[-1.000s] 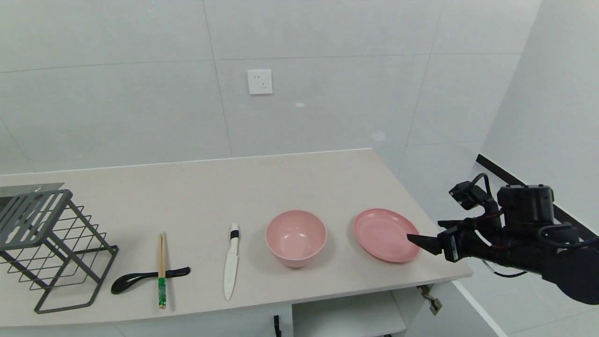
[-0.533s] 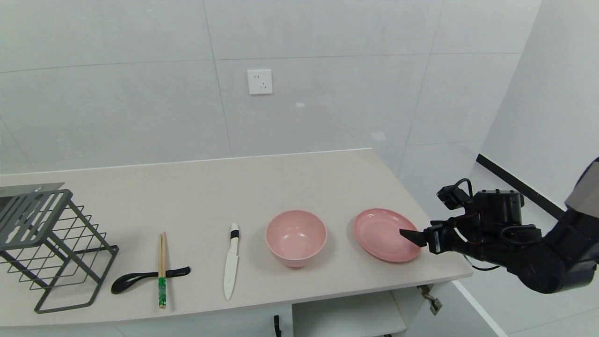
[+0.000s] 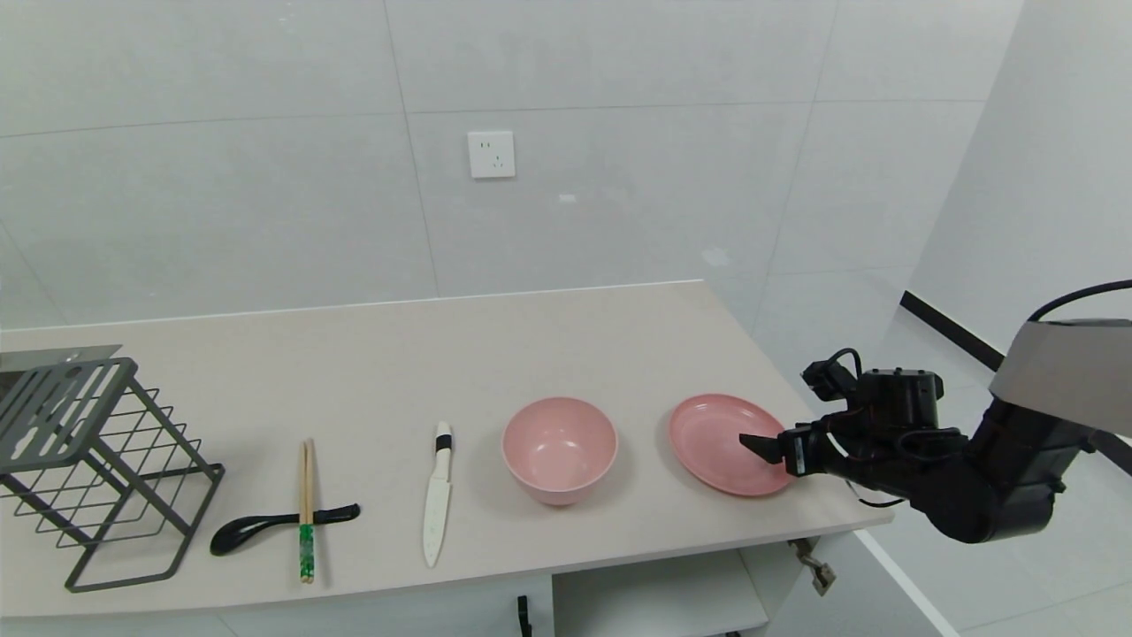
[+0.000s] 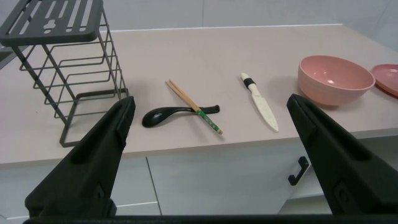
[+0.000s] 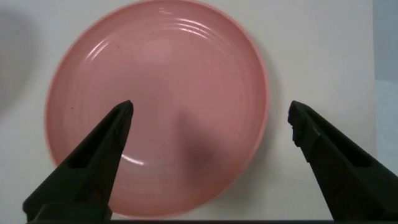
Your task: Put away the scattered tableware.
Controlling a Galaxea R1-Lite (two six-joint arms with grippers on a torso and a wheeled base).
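Note:
A pink plate lies near the counter's right end, with a pink bowl to its left. Further left are a white knife, a pair of chopsticks lying across a black spoon, and a dark wire rack. My right gripper hovers open over the plate's right part, and in the right wrist view its fingers straddle the plate. My left gripper is open and held back from the counter's front edge, facing the spoon, chopsticks and knife.
The counter's right edge runs just beside the plate, with floor beyond. An open cabinet compartment sits below the front edge. The tiled wall with a socket stands behind. Bare counter stretches behind the tableware.
My right arm has moved left and down, bringing its gripper from the plate's right rim to over the plate's right part. The tableware has not moved.

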